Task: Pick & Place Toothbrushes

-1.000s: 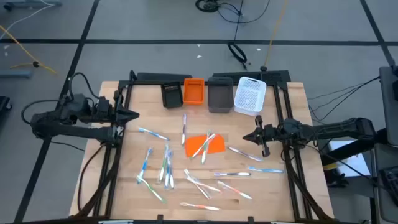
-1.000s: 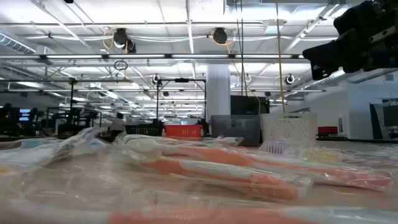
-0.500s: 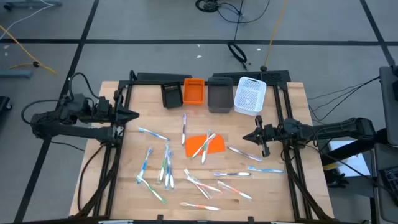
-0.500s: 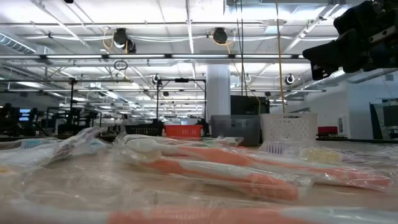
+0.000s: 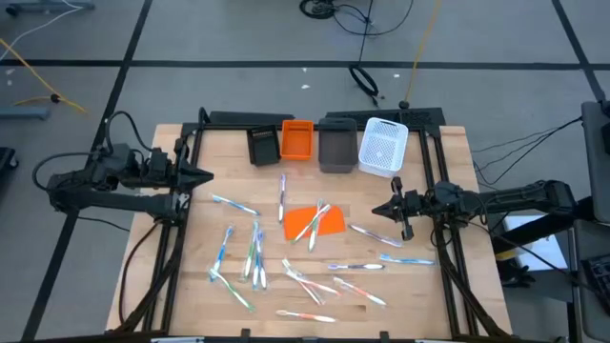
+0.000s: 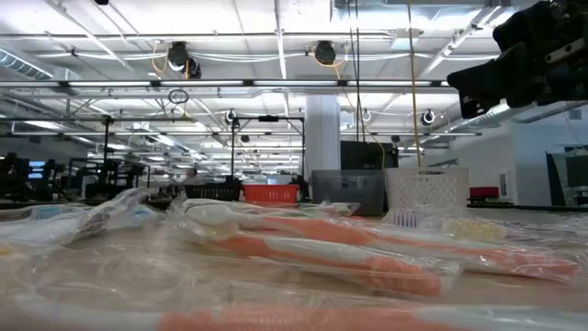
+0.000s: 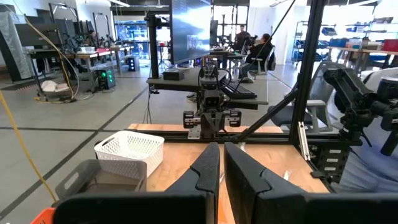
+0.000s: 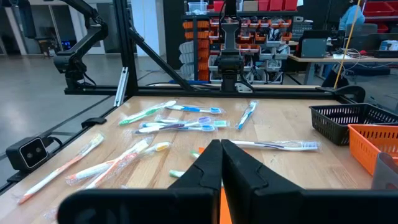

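Observation:
Several toothbrushes [image 5: 253, 252] lie scattered flat on the wooden table, white or clear with blue, green or orange-red accents, some in clear wrappers [image 6: 312, 253]. A few lie across a flat orange sheet [image 5: 313, 221]. My left gripper [image 5: 205, 176] hovers shut at the table's left edge, clear of every brush. My right gripper [image 5: 376, 211] hovers shut near the table's right side, above and beside a brush [image 5: 367, 232]. In the right wrist view the brushes [image 8: 180, 124] spread out beyond the shut fingers [image 8: 221, 143].
Along the far edge stand a black bin [image 5: 261, 145], an orange bin [image 5: 296, 139], a grey bin [image 5: 336, 145] and a white mesh bin [image 5: 383, 146]. A dark metal frame [image 5: 181, 238] runs along both table sides. People sit far off in the room [image 7: 258, 53].

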